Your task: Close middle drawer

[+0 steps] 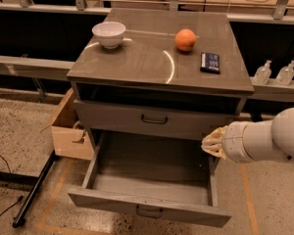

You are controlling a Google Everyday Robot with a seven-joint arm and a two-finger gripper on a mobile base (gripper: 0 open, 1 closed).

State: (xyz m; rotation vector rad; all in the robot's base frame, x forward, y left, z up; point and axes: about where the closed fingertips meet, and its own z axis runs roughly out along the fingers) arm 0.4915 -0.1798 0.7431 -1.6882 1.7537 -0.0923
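Observation:
The middle drawer [147, 205] is pulled far out of the grey cabinet [161, 62]. It is empty, and its flat front with a small dark handle [149, 211] faces me at the bottom of the view. The drawer above it [154, 119] is closed. My gripper [211, 144] comes in from the right on a thick white arm. It hovers over the open drawer's right side wall, just below the closed drawer's right end. It holds nothing that I can see.
On the cabinet top stand a white bowl [109, 34], an orange [185, 39] and a dark flat packet [210, 62]. A cardboard box [68, 131] sits on the floor left of the cabinet. Two clear bottles [274, 73] stand on a ledge at right.

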